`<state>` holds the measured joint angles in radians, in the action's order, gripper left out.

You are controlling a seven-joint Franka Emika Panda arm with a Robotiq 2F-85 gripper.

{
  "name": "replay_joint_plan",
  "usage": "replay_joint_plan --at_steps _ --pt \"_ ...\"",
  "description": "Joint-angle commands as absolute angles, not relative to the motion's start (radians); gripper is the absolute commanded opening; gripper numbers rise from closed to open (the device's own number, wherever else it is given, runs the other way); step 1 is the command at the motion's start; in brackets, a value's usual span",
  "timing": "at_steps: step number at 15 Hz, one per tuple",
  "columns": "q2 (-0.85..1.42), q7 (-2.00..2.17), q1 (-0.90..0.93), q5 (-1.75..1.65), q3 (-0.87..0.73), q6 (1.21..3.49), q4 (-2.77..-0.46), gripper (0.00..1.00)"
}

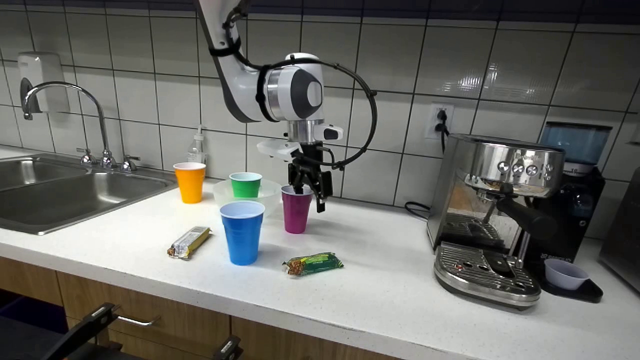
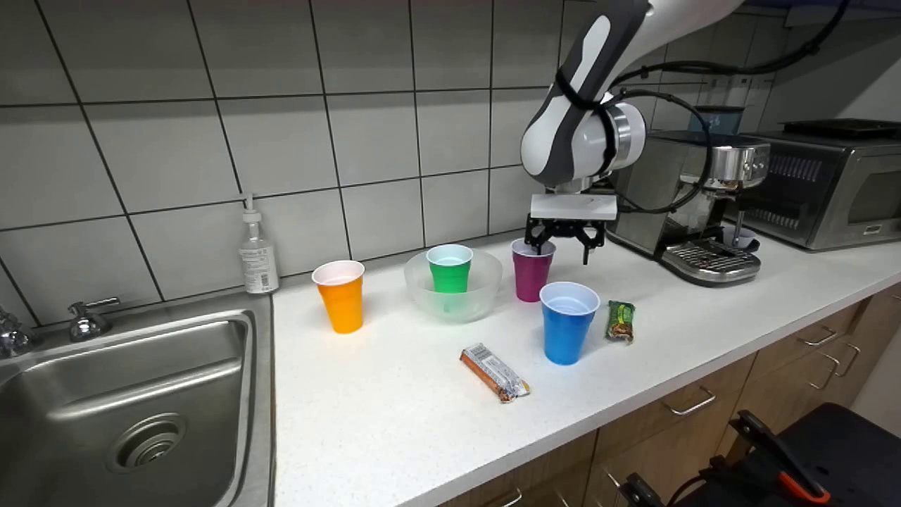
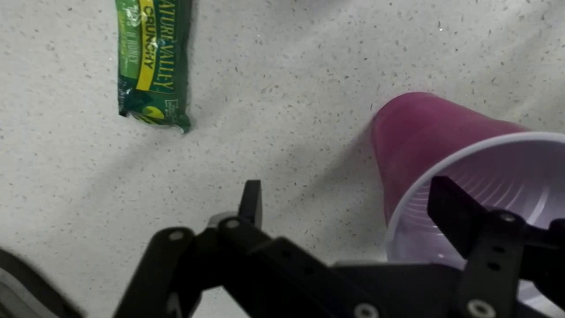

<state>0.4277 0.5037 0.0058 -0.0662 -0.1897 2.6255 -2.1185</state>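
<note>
My gripper [image 1: 310,199] is open over the purple cup [image 1: 296,215], which stands upright on the counter. One finger dips inside the cup's mouth and the other hangs outside, beside the rim. The cup's wall lies between the fingers, not clamped. This shows in the exterior view [image 2: 562,253] and in the wrist view [image 3: 347,183]. A blue cup [image 1: 242,237] stands nearer the counter's front. A green cup [image 2: 450,274] stands in a translucent bowl [image 2: 486,282]. An orange cup [image 2: 340,299] is by the sink. A green wrapped bar [image 3: 152,53] lies near the purple cup.
A second wrapped bar [image 2: 495,372] lies near the blue cup. A steel espresso machine [image 1: 505,200] stands at one end, with a microwave [image 2: 830,186] beyond. A sink [image 1: 75,200] and soap bottle [image 2: 257,253] are at the other end. A tiled wall [image 1: 380,175] is close behind.
</note>
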Motion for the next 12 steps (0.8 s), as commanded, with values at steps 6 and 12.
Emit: replay_joint_plan --at_steps 6,12 --pt "0.470 0.497 0.024 -0.050 -0.205 2.685 -2.103 0.25" --pt "0.467 0.491 0.021 -0.040 -0.206 2.707 -2.105 0.00"
